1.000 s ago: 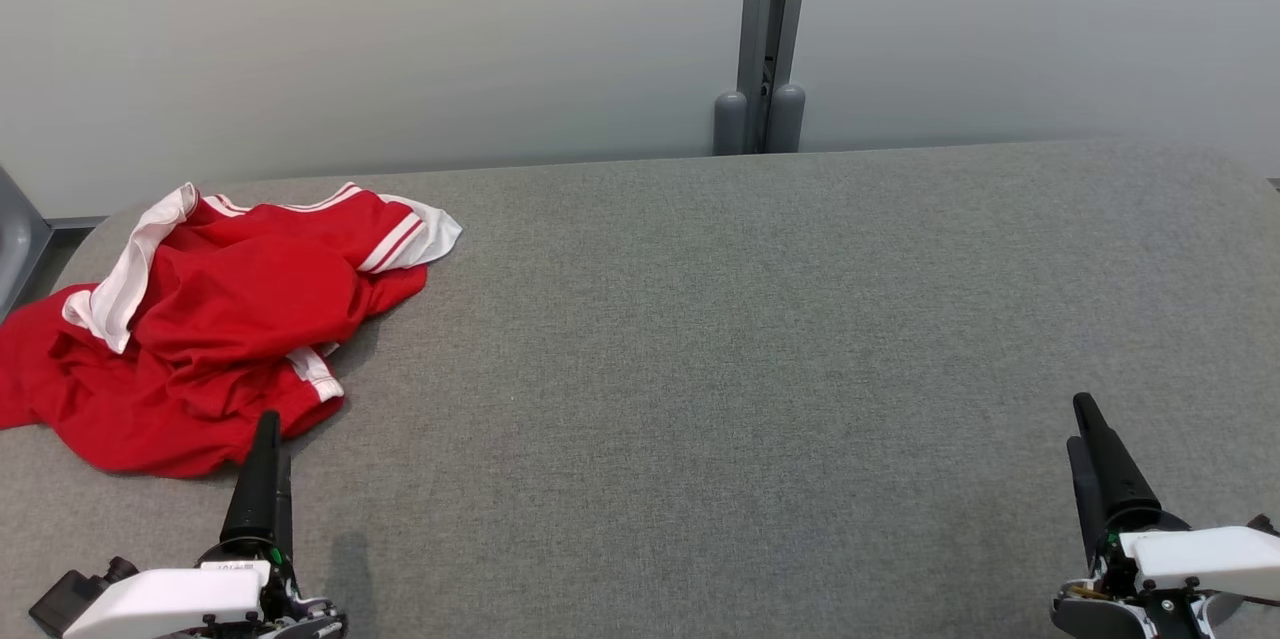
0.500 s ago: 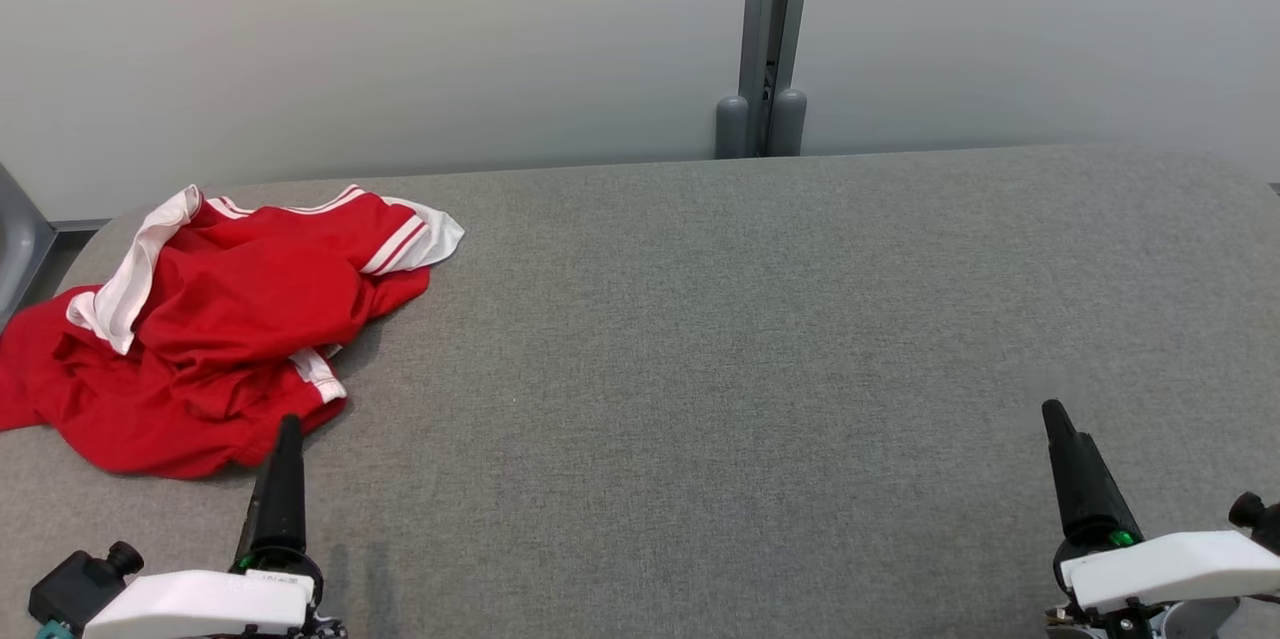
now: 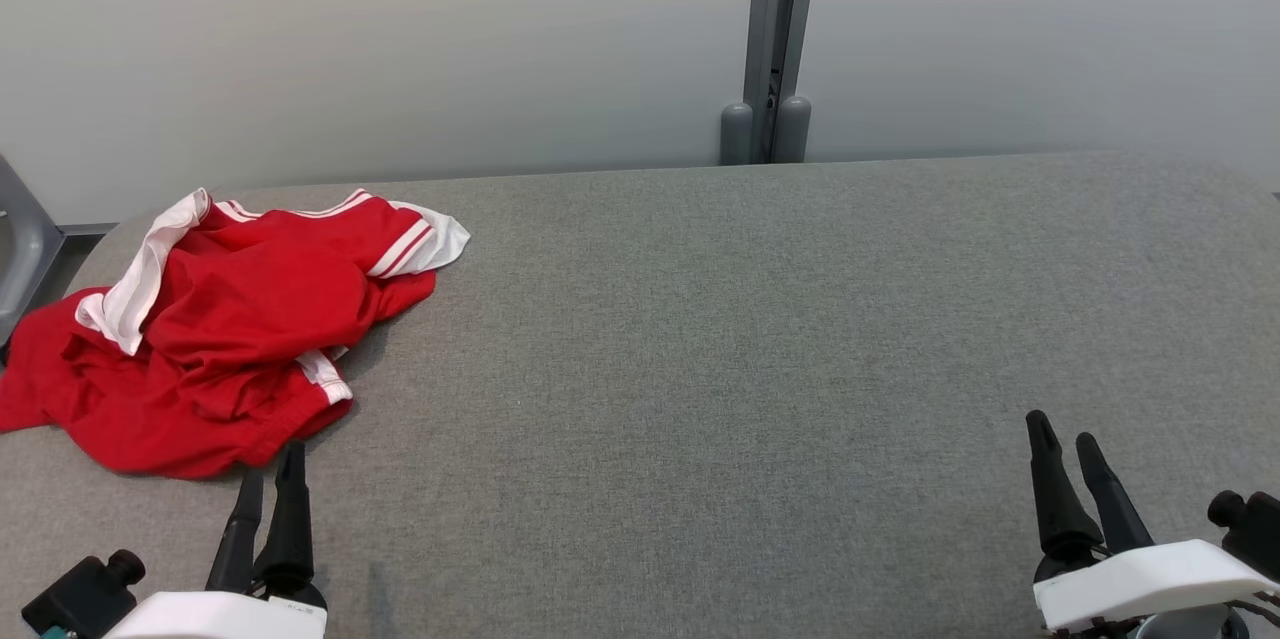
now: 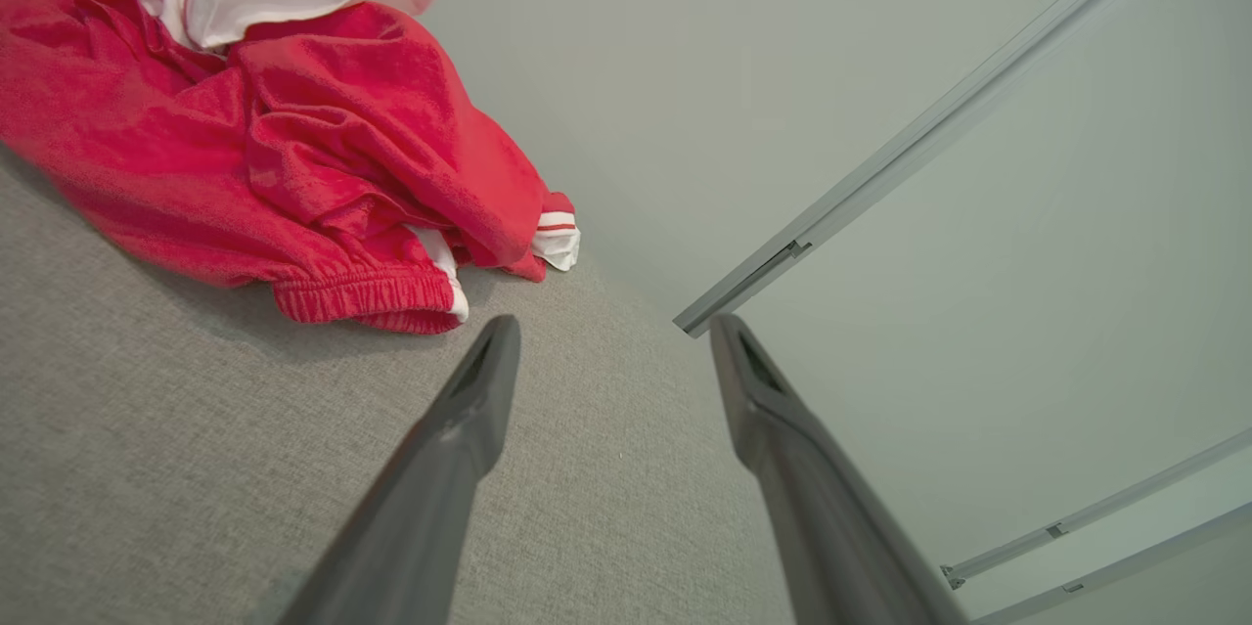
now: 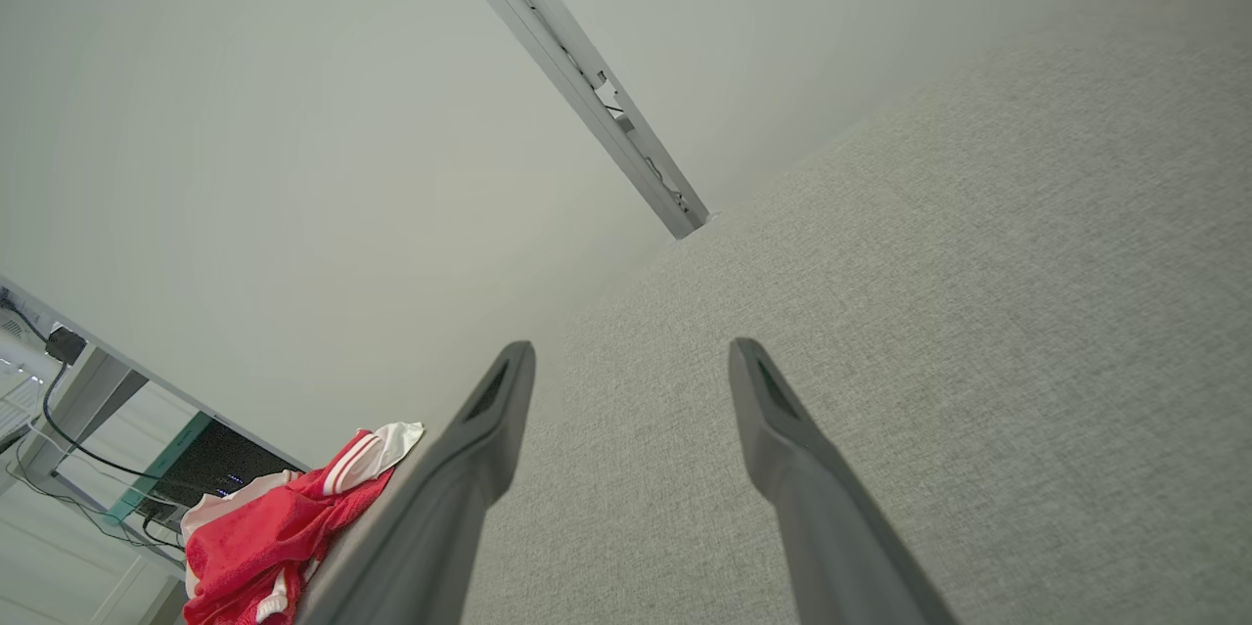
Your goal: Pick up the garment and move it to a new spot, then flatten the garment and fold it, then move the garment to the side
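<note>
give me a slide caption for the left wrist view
Open left gripper poised just short of the crumpled red garment with white trim on the grey table.

Grey fabric-covered table (image 3: 760,319); a crumpled red-and-white garment (image 3: 230,319) lies on it near its far-left corner

Left tool (image 3: 271,464), at the near-left corner of the desk (image 3: 700,339): two long black tapered fingers (image 3: 289,519), left white housing (image 3: 215,616), black knobbed block (image 3: 85,591) with a teal bit. Right tool (image 3: 1059,428), at the desk's near-right corner: same black fingers, right white housing (image 3: 1140,579), black knob (image 3: 1240,519), reddish wires (image 3: 1090,627) underneath. Wrist views: fingers look matte dark grey, with a slot on the inner face near the tip.
</note>
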Controlling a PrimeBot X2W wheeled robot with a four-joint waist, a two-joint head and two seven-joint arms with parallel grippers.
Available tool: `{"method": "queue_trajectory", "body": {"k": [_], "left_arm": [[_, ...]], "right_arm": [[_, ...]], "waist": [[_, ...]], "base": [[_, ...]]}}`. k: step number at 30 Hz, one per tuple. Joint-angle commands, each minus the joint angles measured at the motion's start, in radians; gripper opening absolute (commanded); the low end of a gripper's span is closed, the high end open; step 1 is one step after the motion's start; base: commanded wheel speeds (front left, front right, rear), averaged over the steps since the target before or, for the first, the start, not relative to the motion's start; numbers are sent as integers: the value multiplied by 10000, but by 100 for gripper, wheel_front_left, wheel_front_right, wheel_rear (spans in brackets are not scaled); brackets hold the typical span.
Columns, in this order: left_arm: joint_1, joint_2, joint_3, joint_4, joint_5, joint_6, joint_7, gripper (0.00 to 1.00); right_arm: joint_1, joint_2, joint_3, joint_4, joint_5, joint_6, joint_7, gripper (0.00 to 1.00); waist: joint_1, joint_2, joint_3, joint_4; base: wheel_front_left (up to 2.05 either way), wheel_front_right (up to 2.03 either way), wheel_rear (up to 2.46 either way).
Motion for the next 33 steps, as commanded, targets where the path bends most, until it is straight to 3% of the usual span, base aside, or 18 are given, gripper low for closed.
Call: {"method": "queue_trajectory", "body": {"k": [1,33], "left_arm": [[-73,60,85,-176,407,-9,-92,100],[610,389,-146,-570,4148,-12,-998,100]], "right_arm": [[-59,-93,18,-192,-432,13,-148,100],[557,-112,59,-396,-4610,20,-1061,100]], "waist": [[0,-1,-4,5],[0,-1,-205,172]], "base": [[0,0,0],[0,0,0]]}}
